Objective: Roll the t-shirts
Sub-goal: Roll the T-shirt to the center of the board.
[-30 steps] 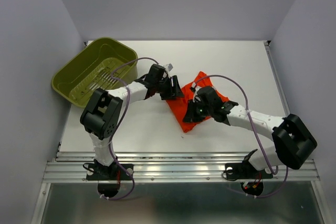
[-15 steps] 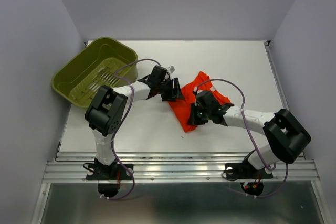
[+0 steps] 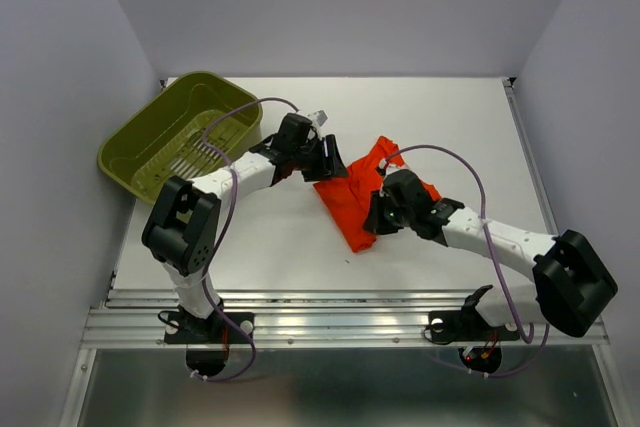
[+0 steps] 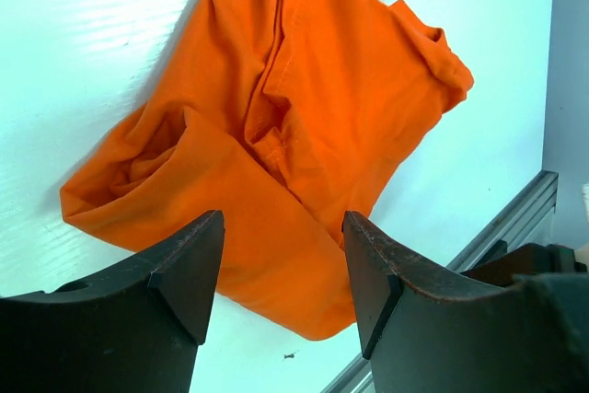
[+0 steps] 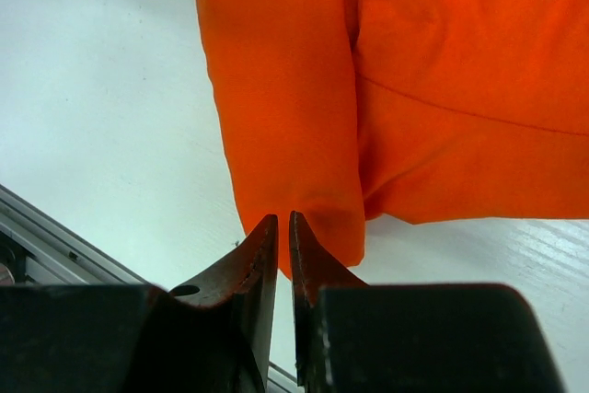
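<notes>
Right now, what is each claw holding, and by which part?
The left gripper is open, holding nothing. The right gripper is nearly shut at the t-shirt's near edge; a pinch cannot be told.

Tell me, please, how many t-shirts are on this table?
1. The orange t-shirt lies folded near the middle of the table, right of the green basket. No other shows in the basket, though a cable crosses it.
</notes>
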{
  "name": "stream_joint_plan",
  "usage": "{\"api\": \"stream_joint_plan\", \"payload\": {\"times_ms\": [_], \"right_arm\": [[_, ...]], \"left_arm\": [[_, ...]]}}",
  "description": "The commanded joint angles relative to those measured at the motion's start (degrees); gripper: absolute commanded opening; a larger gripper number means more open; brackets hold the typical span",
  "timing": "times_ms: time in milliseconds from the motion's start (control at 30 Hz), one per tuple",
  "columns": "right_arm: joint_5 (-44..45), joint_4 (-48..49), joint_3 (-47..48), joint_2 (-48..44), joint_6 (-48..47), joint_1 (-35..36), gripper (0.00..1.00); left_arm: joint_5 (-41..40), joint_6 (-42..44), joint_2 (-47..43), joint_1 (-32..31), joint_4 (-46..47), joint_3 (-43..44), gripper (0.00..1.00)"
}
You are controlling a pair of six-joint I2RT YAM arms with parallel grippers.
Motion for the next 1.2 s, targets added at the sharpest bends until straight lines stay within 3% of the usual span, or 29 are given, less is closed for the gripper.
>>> {"api": "stream_joint_plan", "payload": {"times_ms": [0, 433, 833, 1167], "right_arm": [[-0.62, -0.82, 1.17, 0.03, 0.96, 0.44, 0.16], [1.84, 0.15, -1.2, 9.26, -0.61, 0.44, 0.15], [7.63, -5.38, 3.98, 1.8, -6.06, 0.44, 0.16], [18.7, -11.1, 10.83, 2.32, -9.49, 8.08, 0.37]], "left_arm": [[0.16, 1.07, -2.14, -0.13, -0.59, 1.14, 0.65], [-4.33, 2.74, 6.55, 0.3, -0.15, 0.43, 0.63], [-7.14, 5.2, 2.71, 2.06, -5.68, 5.53, 0.63], [-9.6, 5.56, -4.94, 4.61, -10.96, 8.61, 0.63]]}}
